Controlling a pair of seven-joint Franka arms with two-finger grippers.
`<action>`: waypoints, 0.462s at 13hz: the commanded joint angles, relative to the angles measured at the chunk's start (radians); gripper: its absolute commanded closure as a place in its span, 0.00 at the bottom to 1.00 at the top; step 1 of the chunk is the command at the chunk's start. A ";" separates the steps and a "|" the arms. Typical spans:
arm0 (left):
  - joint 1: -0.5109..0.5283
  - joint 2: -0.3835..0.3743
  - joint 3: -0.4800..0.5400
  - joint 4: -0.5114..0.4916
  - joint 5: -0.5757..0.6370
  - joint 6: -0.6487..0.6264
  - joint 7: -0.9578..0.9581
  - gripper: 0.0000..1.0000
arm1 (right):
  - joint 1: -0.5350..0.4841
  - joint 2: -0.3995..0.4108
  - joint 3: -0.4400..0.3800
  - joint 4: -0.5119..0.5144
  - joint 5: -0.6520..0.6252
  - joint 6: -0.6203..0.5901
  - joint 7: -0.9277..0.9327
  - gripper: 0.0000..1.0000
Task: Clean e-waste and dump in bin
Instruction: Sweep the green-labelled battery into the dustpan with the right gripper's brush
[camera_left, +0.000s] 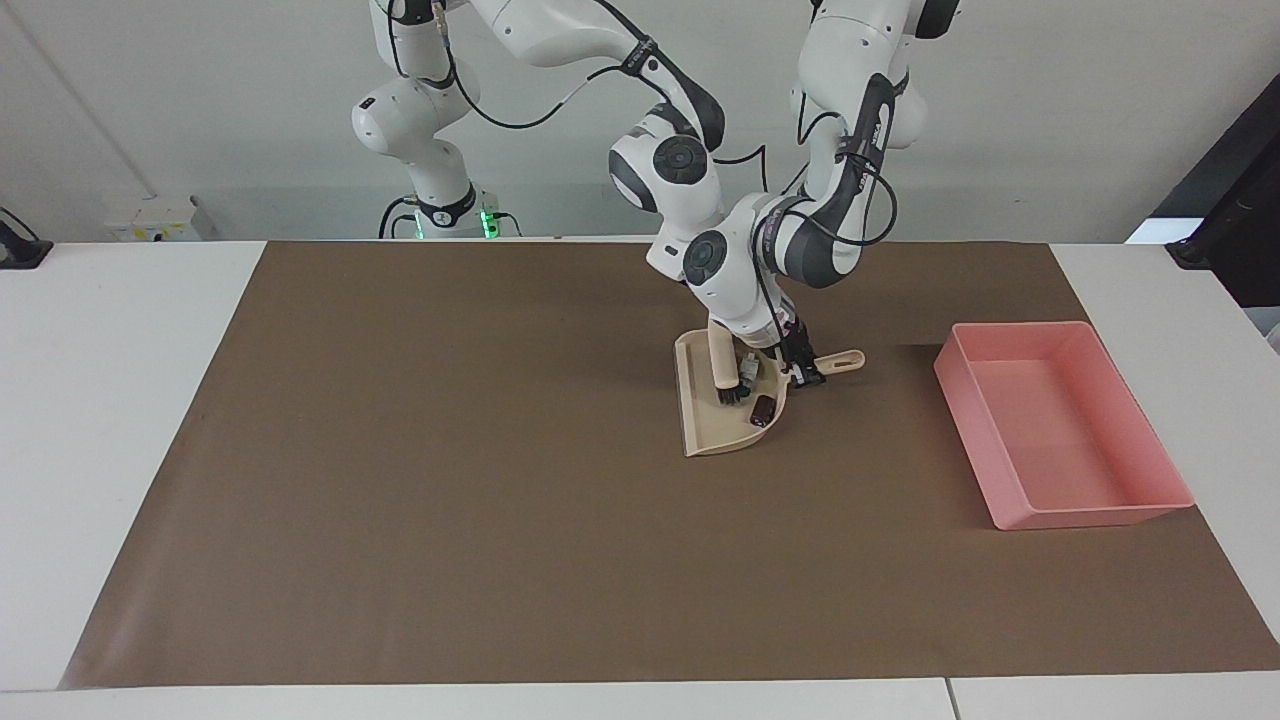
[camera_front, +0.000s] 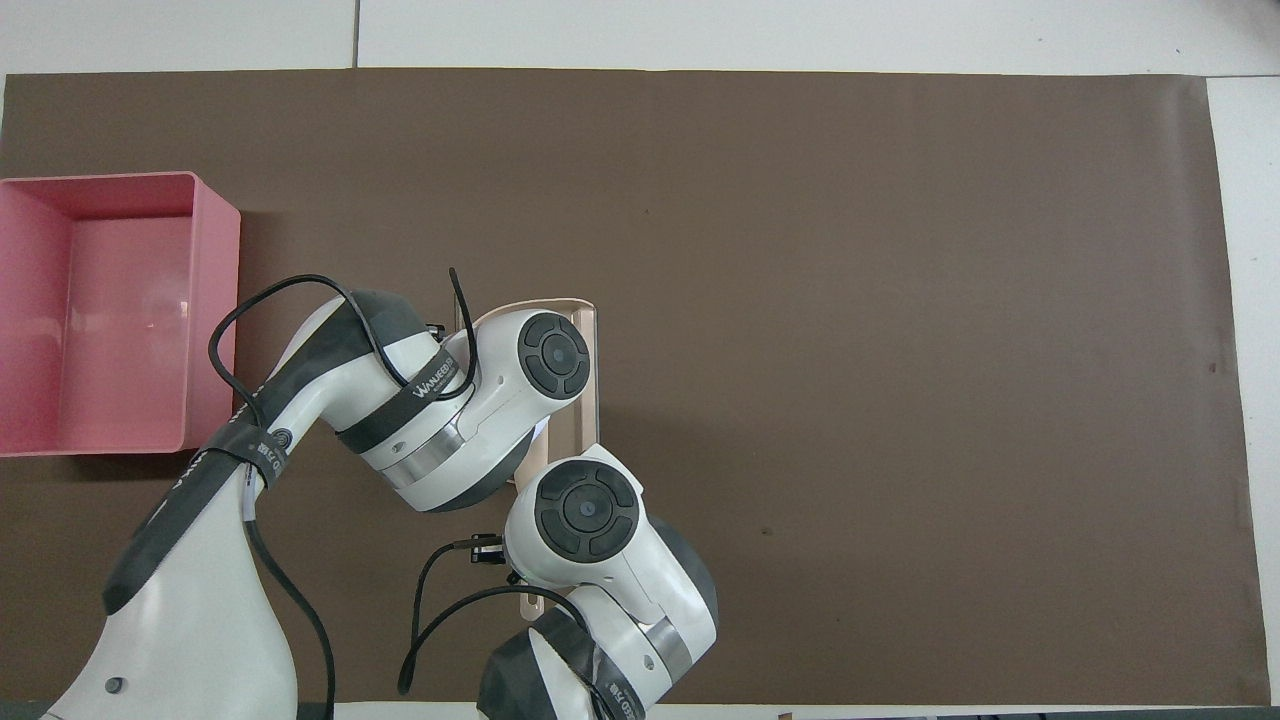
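Both e-waste pieces (camera_left: 758, 396) lie loose in dustpan (camera_left: 700, 420): light, rigid, roll-prone. Handle (camera_left: 840, 359) is clamped by left gripper (camera_left: 803, 373); brush (camera_left: 722, 372) hangs beneath right gripper (camera_left: 712, 322), its fingers hidden. Pan to be kept level toward bin (camera_left: 1150, 497).

Beige dustpan (camera_left: 700, 420) on a flat brown mat (camera_left: 450, 480), white table (camera_left: 120, 400) around it. In the pan, a dark maroon-brown cylinder (camera_left: 762, 409) and a white-and-green piece (camera_left: 748, 370). The brush (camera_left: 721, 365) has a beige handle and black bristles. Plain pink bin (camera_left: 1065, 425). White arms with dark grey joints.
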 joint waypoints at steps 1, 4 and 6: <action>0.026 -0.018 0.001 -0.047 0.003 0.100 -0.006 1.00 | -0.035 -0.057 -0.002 0.008 0.022 -0.083 -0.030 1.00; 0.043 -0.019 0.001 -0.051 -0.023 0.149 0.000 1.00 | -0.077 -0.173 -0.005 -0.033 -0.024 -0.209 -0.021 1.00; 0.069 -0.042 -0.001 -0.051 -0.036 0.158 0.038 1.00 | -0.132 -0.235 -0.005 -0.044 -0.064 -0.304 -0.015 1.00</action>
